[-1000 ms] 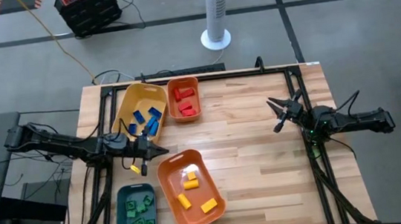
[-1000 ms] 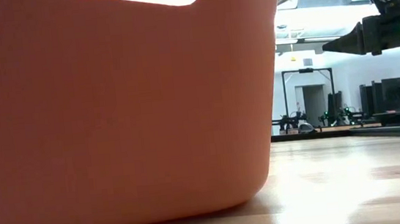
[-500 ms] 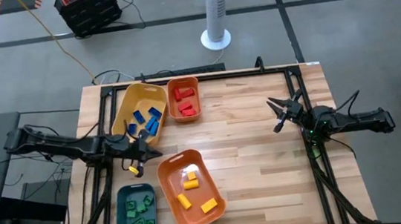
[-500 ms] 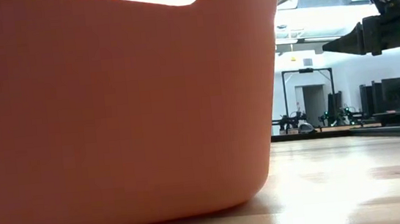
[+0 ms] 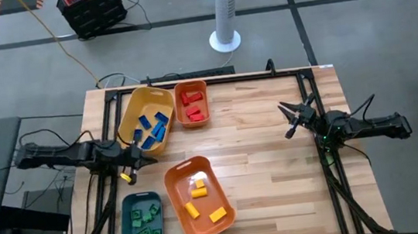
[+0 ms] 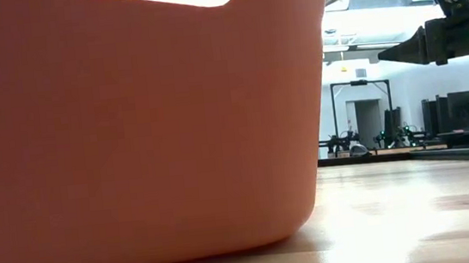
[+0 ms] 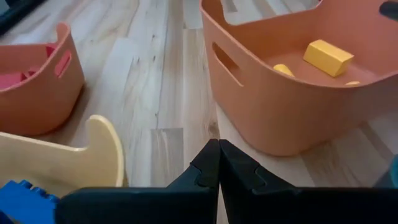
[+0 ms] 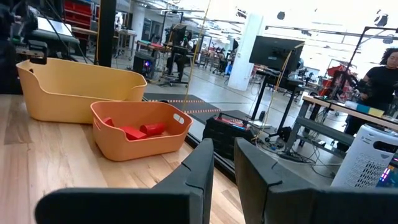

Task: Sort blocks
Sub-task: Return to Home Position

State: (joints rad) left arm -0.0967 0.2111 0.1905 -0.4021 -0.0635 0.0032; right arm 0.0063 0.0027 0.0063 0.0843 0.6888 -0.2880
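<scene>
Plastic throughout, so reckoning the small red, blue, green and yellow toy building blocks [image 5: 198,187] as light, stiff and a little slick: taking any one of them across two flat opposite sides, never over the studs or a corner, and squeezing only gently. Finding all of them binned by colour in the high view, none loose on the pale wooden bench [image 5: 261,166]: blue ones in the yellow plastic bin [image 5: 161,93], red ones in the small orange plastic bin [image 5: 189,84] just beside it, yellow ones in the large orange plastic bin [image 5: 168,185] toward the near edge, green ones in the teal plastic bin [image 5: 124,219] at the near left corner. Judging the sorting as done, with only parking the arms left. Hovering the left gripper [image 5: 137,160] over bare wood between the yellow, large orange and teal bins, fingers pressed together on nothing in the left wrist view. Holding the right gripper [image 5: 291,118] well apart at the bench's right side, fingers parted by a narrow gap, carrying nothing. Minding the yellow bin's rim and the large orange bin's wall, both near the left gripper, and the dark frame rails along the bench's left edge. Counting on wide open wood across the middle and right half for any swing.
</scene>
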